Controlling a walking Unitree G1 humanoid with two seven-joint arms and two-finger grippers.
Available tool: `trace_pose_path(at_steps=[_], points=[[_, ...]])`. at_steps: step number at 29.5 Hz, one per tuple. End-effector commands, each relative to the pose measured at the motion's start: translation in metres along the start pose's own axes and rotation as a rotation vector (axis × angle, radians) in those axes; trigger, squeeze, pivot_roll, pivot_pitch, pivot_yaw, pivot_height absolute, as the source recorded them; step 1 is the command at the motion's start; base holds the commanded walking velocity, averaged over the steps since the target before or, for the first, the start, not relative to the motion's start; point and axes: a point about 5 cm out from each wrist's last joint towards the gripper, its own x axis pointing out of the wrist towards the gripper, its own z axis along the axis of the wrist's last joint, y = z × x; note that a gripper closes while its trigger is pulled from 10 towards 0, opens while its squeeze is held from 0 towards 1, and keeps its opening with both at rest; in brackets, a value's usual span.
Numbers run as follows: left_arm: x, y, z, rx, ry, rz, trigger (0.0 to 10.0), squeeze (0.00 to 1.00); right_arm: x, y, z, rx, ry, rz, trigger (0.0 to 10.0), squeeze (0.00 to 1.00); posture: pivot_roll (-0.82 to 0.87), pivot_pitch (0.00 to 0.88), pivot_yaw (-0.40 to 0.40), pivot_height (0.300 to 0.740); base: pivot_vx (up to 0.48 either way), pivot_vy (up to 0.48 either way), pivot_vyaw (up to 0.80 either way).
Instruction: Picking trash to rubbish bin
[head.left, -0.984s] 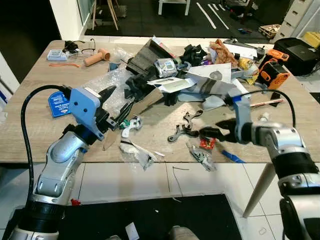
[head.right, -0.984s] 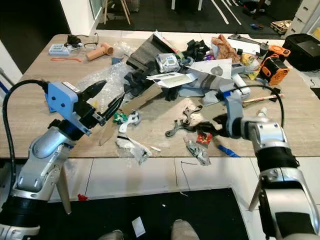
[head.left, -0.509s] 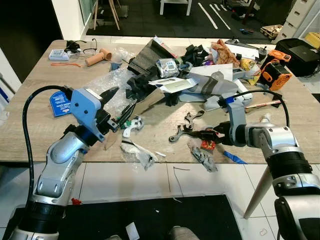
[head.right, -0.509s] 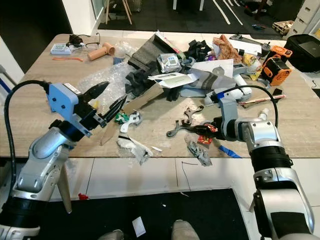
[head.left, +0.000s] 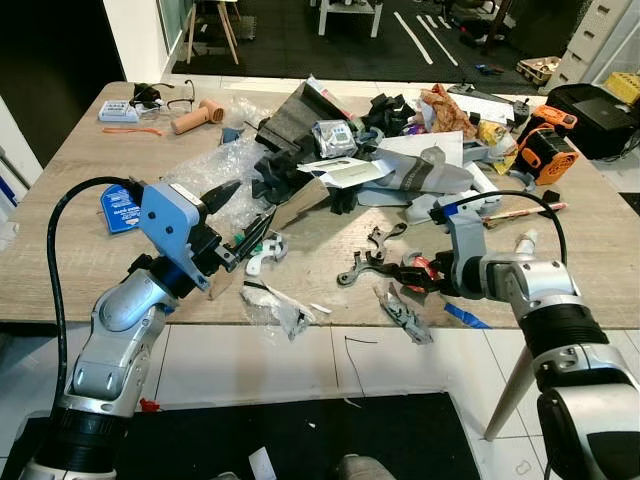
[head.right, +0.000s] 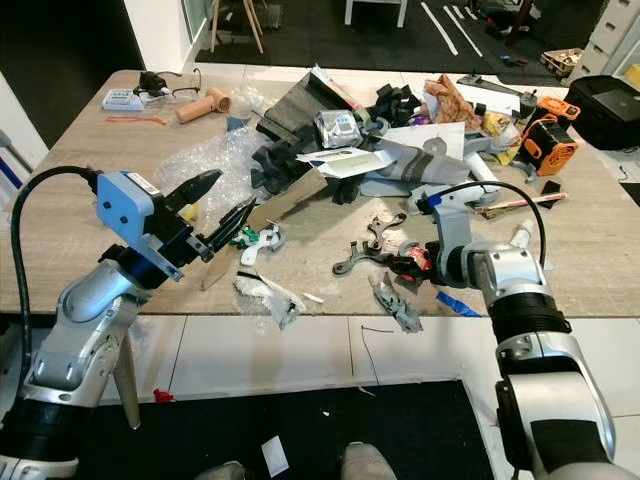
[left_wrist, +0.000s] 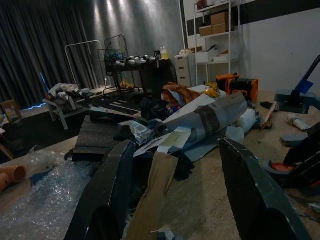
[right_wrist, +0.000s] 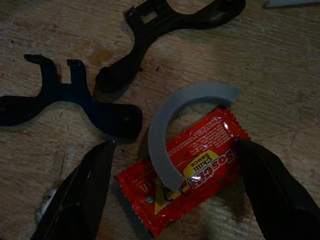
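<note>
Near the table (head.left: 60, 280) edge, the right claw (right_wrist: 175, 200) sits spread open astride a red chilli sauce sachet (right_wrist: 187, 172), a grey curved strip (right_wrist: 170, 130) lying across it; the left claw (head.left: 240, 215) hovers open over bubble wrap (head.left: 215, 170) farther back

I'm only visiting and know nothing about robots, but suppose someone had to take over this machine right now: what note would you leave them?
Right gripper: open, low over the wooden table near its front edge, one finger either side of a red chilli sauce sachet. A grey curved plastic piece lies across the sachet; two black plastic brackets lie next to it.
Left gripper: open, holding nothing, raised above crumpled clear bubble wrap and a brown cardboard strip.
Done: nothing is picked up yet.
Left: close on the sachet, lift it, carry it to a bin, then clear the other wrappers and scraps.
</note>
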Motion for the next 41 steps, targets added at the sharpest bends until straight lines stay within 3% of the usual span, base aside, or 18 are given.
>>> trace_pose_path(at_steps=[1, 5, 7, 16, 21, 23, 28, 31, 32, 35, 37, 41], points=[[0.0, -0.005, 0.003, -0.007, -0.027, -0.014, 10.0, 0.0, 0.005, -0.001, -0.014, 0.005, 0.067, -0.028, 10.0, 0.0, -0.1, 0.0, -0.046, 0.74, 0.0, 0.0, 0.0], [-0.002, -0.006, 0.003, -0.016, -0.029, -0.023, 10.0, 0.0, 0.006, -0.002, -0.016, 0.0, 0.074, -0.04, 9.8, 0.0, -0.1, 0.0, -0.047, 0.74, 0.0, 0.0, 0.0], [-0.006, -0.008, 0.001, -0.028, -0.024, -0.035, 10.0, 0.0, 0.01, -0.001, -0.025, -0.006, 0.102, -0.045, 0.0, 0.0, -0.09, 0.0, -0.053, 0.74, 0.0, 0.0, 0.0], [-0.008, -0.01, 0.0, -0.036, -0.015, -0.05, 10.0, 0.0, 0.013, -0.004, -0.035, 0.001, 0.131, -0.053, 0.0, 0.0, -0.09, 0.0, -0.05, 0.74, 0.0, 0.0, 0.0], [-0.012, -0.013, -0.001, -0.04, 0.001, -0.097, 10.0, 0.0, 0.013, -0.006, -0.034, 0.003, 0.128, -0.063, 0.0, 0.0, -0.09, 0.0, -0.05, 0.74, 0.0, 0.0, 0.0], [-0.018, -0.016, -0.005, -0.043, 0.045, -0.162, 10.0, 0.0, 0.013, -0.007, -0.033, -0.001, 0.12, -0.068, 0.0, 0.0, -0.09, 0.0, -0.05, 0.74, 0.0, 0.0, 0.0], [-0.021, -0.016, -0.005, -0.04, 0.058, -0.18, 10.0, 0.0, 0.013, -0.007, -0.03, -0.013, 0.088, -0.071, 0.0, 0.0, -0.09, 0.0, -0.05, 0.74, 0.0, 0.0, 0.0], [-0.021, -0.015, -0.005, -0.035, 0.058, -0.178, 10.0, 0.0, 0.012, -0.007, -0.018, -0.036, 0.015, -0.07, 0.0, 0.0, -0.09, 0.0, -0.05, 0.74, 0.0, 0.0, 0.0], [-0.021, -0.014, -0.005, -0.036, 0.055, -0.175, 10.0, 0.0, 0.01, -0.006, -0.005, -0.043, -0.068, -0.064, 0.0, 0.0, -0.1, 0.0, -0.051, 0.74, 0.0, 0.0, 0.0], [-0.021, -0.014, -0.004, -0.037, 0.053, -0.173, 10.0, 0.0, 0.008, -0.006, 0.004, -0.047, -0.125, -0.06, 0.0, 0.0, -0.1, 0.0, -0.051, 0.74, 0.0, 0.0, 0.0], [-0.019, -0.013, -0.004, -0.042, 0.046, -0.168, 10.0, 0.0, 0.002, -0.003, 0.024, -0.041, -0.262, -0.026, 0.0, 0.0, -0.1, 0.0, -0.053, 0.74, 0.0, 0.0, 0.0], [-0.019, -0.013, -0.004, -0.045, 0.044, -0.165, 10.0, 0.0, -0.001, -0.001, 0.033, -0.031, -0.327, -0.003, 0.0, 0.0, -0.09, 0.0, -0.054, 0.74, 0.0, 0.0, 0.0]])
